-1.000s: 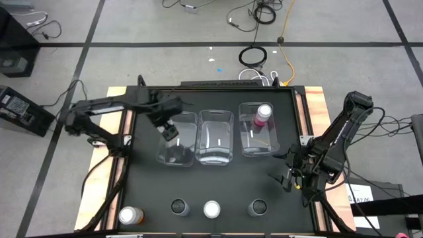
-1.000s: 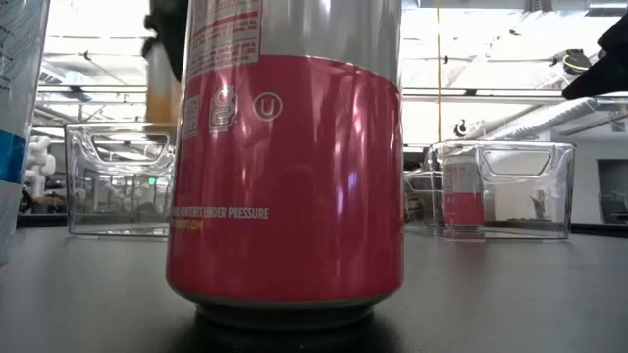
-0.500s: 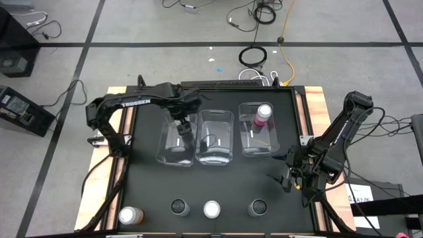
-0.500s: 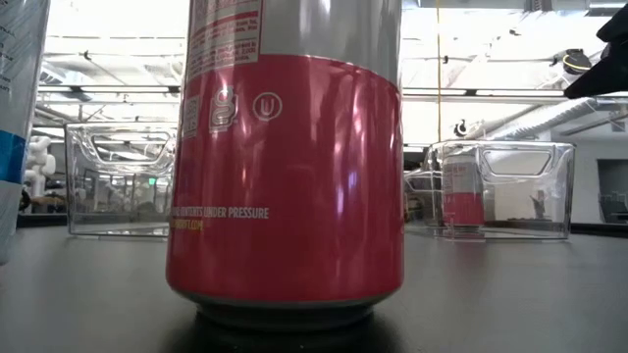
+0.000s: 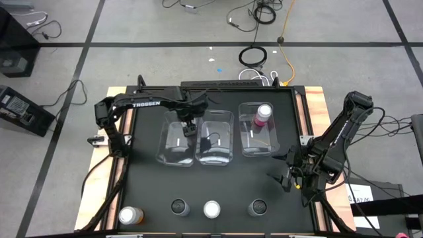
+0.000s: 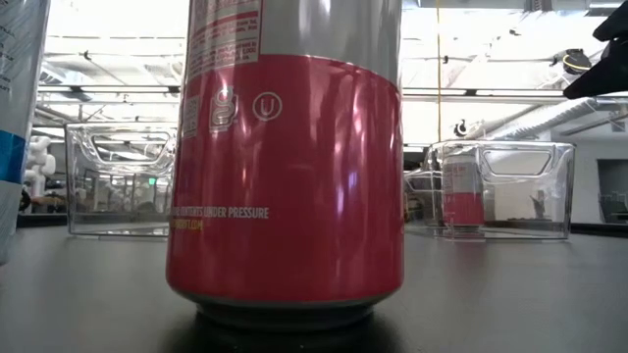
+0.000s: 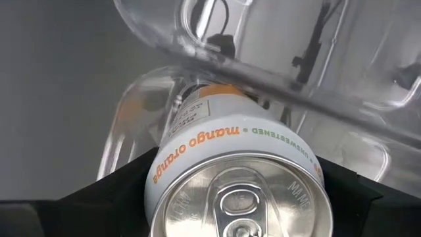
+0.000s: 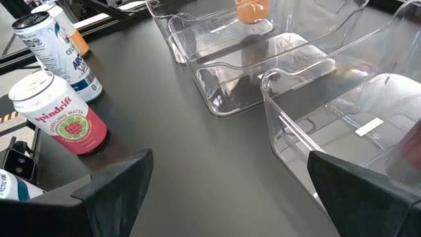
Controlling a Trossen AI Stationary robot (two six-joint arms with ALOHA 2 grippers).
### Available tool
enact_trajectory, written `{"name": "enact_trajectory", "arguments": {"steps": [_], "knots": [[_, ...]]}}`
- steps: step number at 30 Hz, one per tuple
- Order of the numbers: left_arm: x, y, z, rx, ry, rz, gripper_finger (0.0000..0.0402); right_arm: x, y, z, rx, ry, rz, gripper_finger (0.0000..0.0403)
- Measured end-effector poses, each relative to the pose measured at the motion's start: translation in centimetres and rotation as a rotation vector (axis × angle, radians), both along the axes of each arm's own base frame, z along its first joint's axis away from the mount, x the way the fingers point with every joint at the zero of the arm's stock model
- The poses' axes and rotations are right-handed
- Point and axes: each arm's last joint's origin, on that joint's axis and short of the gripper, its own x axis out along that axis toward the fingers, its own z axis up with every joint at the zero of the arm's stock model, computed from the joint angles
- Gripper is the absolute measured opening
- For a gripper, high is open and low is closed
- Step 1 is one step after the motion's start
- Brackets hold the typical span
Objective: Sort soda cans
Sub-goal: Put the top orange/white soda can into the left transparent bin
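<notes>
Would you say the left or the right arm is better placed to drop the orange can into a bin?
Left. The left gripper already holds the mango orange can above the left bin; the right gripper waits open beside the table's right edge, holding nothing.

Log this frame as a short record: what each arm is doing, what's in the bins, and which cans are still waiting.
left pincer: over the bins, between the left bin and middle bin, shut on a mango orange can
right pincer: parked at the table's right edge, open
right bin: one pink can
front row: orange can, dark can, pink can, dark can
</notes>
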Motion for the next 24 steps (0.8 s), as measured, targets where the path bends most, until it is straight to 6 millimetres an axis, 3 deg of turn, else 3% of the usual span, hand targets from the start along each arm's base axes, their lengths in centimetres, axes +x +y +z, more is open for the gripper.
{"name": "enact_trajectory", "arguments": {"steps": [15,24], "knots": [[0.3,0.1,-0.1,0.012,-0.028,-0.001,0.0339,0.0,0.0,0.0,-0.001,0.002,0.0,0.0396],[-0.7,1.0,-2.1,0.02,0.022,0.048,0.0341,0.0,0.0,0.0,-0.002,0.002,0.0,0.0396]]}}
